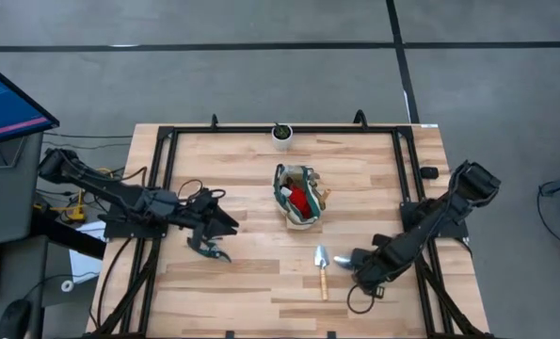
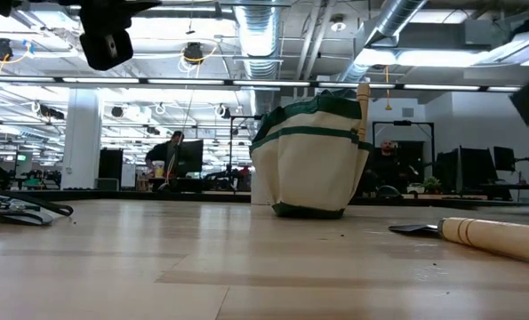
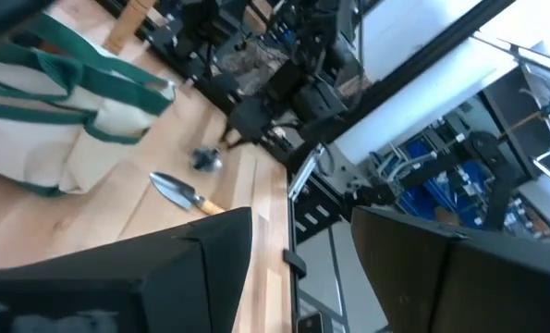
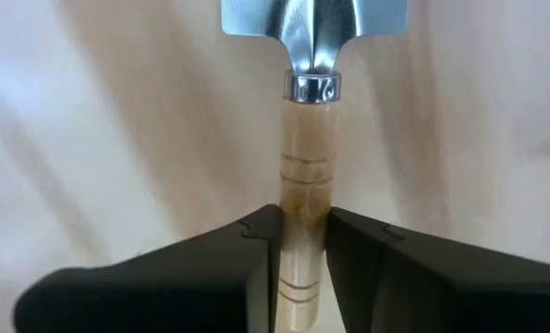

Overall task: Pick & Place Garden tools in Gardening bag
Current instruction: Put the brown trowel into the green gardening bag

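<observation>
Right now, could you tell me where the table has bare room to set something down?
Bare wood lies between the gardening bag and the left gripper, and along the near edge left of the trowel. It is crowded near the right gripper, closed around the trowel's handle, and between the bag and the white pot.

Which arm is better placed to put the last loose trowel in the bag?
The right. Its gripper already has its jaws around the trowel's wooden handle. The left gripper sits open across the table, beyond the gardening bag.
</observation>
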